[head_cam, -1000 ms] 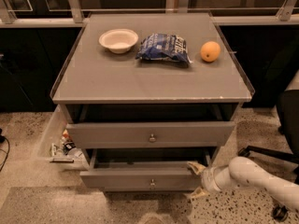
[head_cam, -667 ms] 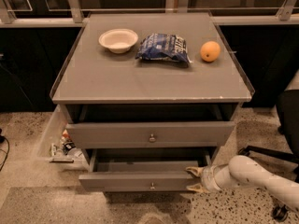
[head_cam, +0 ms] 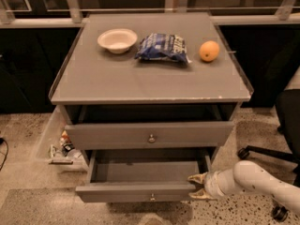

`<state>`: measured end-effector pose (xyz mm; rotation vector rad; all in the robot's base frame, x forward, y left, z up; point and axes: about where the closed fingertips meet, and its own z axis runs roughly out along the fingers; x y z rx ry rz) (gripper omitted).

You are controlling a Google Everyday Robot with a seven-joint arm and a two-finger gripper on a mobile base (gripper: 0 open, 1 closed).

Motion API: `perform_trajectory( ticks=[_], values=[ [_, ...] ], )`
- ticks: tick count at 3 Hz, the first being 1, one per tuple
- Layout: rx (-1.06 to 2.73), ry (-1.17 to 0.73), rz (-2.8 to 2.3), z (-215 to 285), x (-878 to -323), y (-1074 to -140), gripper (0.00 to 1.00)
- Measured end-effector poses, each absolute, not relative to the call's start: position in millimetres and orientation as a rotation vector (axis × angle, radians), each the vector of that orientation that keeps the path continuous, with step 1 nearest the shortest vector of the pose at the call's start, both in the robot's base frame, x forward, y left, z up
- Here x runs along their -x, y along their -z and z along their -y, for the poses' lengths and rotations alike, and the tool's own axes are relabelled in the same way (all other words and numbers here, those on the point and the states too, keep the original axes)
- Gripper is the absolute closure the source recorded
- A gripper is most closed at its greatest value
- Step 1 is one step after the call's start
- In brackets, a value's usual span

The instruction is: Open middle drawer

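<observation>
Gripper (head_cam: 198,187) sits at the right end of the middle drawer (head_cam: 136,192). Jaws are spread, one tip above the front's top edge and one lower, on the outer face. The right corner of the front lies between them. Touching or very close; can't confirm a firm pinch.

Directly left of the jaws is the drawer front, flat grey, with a small round knob (head_cam: 151,197) at centre, well left of the tips. Behind and up-left of the jaws is the drawer's plain grey inside, showing nothing in it. The drawer stands out from the cabinet, partly open.

Handling (a judgement): rigid box on slides, light with nothing inside, so it should glide with a straight pull. The front is smooth and likely slippery under the tips. The knob is the centred hold. A pull at the corner is off-centre and may rack the drawer and bind it, so keep the pull square to the front.

Right of the jaws, the white arm (head_cam: 255,179) runs off toward the lower right. Above the jaws is the upper drawer (head_cam: 117,136) with its own knob. Far above, on the cabinet top (head_cam: 140,81), sit a white bowl (head_cam: 117,40), a blue chip bag (head_cam: 162,47) and an orange (head_cam: 209,51). Far left, floor clutter (head_cam: 61,149).
</observation>
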<state>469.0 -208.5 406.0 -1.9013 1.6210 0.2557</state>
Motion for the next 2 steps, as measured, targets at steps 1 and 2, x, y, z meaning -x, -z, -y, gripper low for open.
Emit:
perform_trajectory(
  ticks=[1,2],
  values=[
    [1.901,-0.256,-1.621,208.4,-469.0,-406.0,0.59],
    [1.901,-0.256,-1.621,208.4,-469.0,-405.9,0.36]
  ],
)
